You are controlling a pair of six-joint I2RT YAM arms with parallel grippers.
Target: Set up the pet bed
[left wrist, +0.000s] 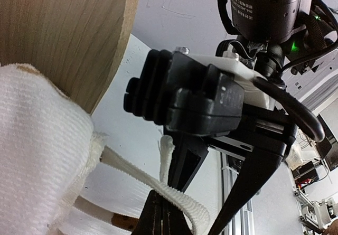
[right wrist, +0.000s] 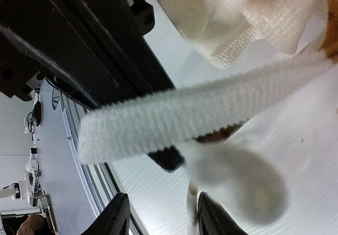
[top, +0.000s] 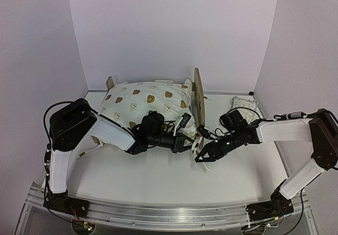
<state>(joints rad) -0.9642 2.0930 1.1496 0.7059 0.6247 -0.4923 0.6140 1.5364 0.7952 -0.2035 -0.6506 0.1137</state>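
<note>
On the white desk [top: 158, 185], the pet bed [top: 199, 102] stands just behind the left hand [left wrist: 161, 216], under a bear-print quilt [top: 145, 102]. This hand pinches a white tie strap. The right hand [right wrist: 163, 219], close beside it, is spread.

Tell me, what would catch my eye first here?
A cream quilt dotted with bear faces lies heaped over the small wooden pet bed at the back middle of the table. Just in front of its tall headboard, the left hand pinches a white tie strap, while the right hand gapes open beside it.
</note>
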